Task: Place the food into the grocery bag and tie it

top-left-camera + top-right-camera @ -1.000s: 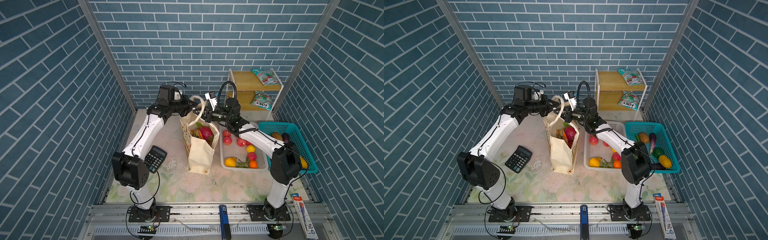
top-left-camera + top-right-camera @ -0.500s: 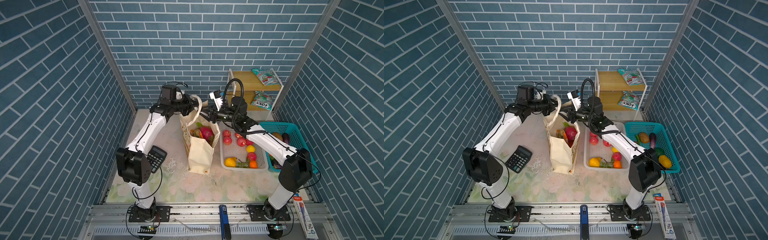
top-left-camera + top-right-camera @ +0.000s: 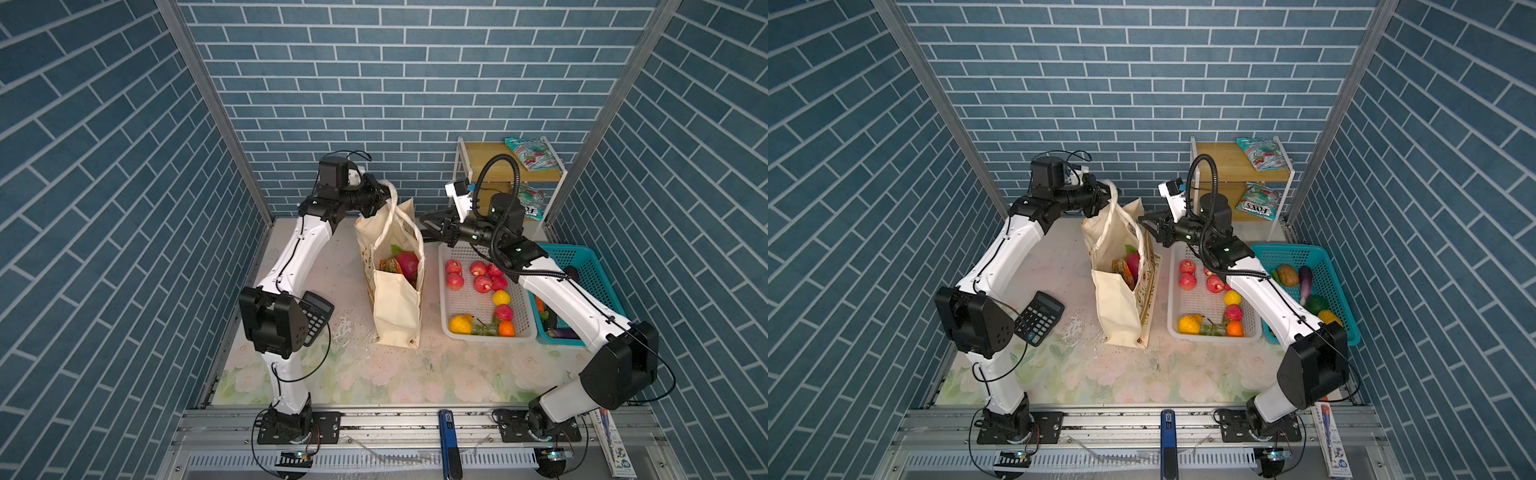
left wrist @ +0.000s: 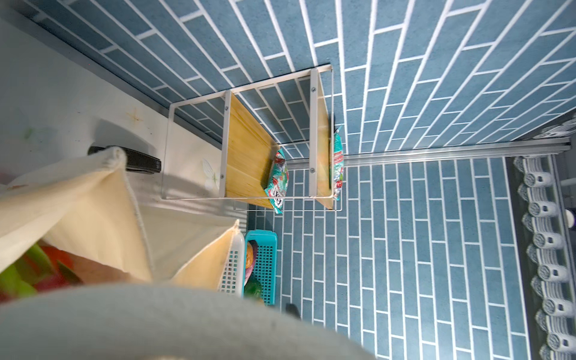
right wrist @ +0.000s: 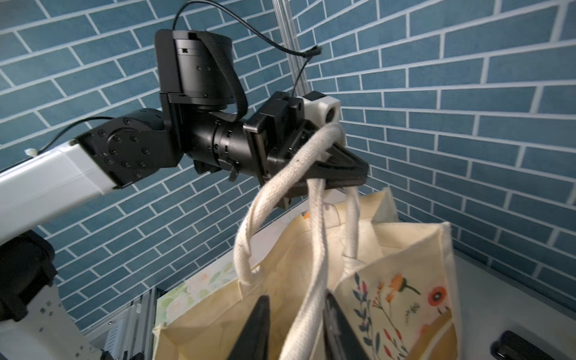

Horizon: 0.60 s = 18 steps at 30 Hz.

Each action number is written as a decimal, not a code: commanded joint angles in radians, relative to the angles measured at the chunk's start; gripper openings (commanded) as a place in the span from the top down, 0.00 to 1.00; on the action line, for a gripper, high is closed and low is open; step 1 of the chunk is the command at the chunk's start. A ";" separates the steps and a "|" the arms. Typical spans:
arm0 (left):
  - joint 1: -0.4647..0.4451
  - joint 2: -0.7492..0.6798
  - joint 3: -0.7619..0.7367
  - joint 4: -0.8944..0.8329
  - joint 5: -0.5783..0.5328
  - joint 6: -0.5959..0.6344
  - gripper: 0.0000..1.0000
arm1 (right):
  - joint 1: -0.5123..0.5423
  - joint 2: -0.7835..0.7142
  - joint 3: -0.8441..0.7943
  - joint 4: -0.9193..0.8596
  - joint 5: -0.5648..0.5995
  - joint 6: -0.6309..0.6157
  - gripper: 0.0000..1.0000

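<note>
The grocery bag (image 3: 395, 303), a cream canvas tote with a floral print, stands upright in the middle of the floral table (image 3: 374, 382). Its mouth is open, and a magenta dragon fruit (image 3: 406, 264) and an orange packet (image 3: 388, 266) show inside. The left gripper (image 5: 343, 174) is above the bag's far edge, clamped tight on the rope handles (image 5: 318, 230), which hang from it in loops down to the bag's rim. The right gripper (image 3: 426, 227) sits just beside the bag's right side at handle height, its jaws partly apart. In the right wrist view one rope strand runs down between its fingertips (image 5: 259, 327) with a gap beside it, so nothing is pinched. Just right of the bag lies the white perforated basket (image 3: 444, 299), which holds red fruits (image 3: 455, 280), a yellow fruit (image 3: 460, 324) and an orange fruit (image 3: 507, 328). The teal basket (image 3: 594, 270) is on its far side. The right forearm crosses above both baskets and hides part of their contents. Behind them a wooden shelf rack (image 3: 486, 153) carries green snack packets (image 3: 534, 153), one on each shelf. A black calculator (image 3: 318, 316) lies left of the bag, partly covered by the left arm's elbow. In the left wrist view a blurred grey mass fills the lower part and hides that gripper's fingers.
</note>
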 commanded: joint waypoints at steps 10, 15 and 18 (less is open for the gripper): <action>0.010 -0.011 0.084 0.207 0.089 -0.098 1.00 | -0.054 0.087 -0.009 0.040 -0.089 0.043 1.00; 0.010 -0.010 0.089 0.251 0.113 -0.135 1.00 | -0.035 0.150 -0.010 0.140 -0.144 0.096 1.00; 0.010 -0.011 0.084 0.250 0.123 -0.138 1.00 | -0.007 0.185 -0.007 0.201 -0.175 0.118 1.00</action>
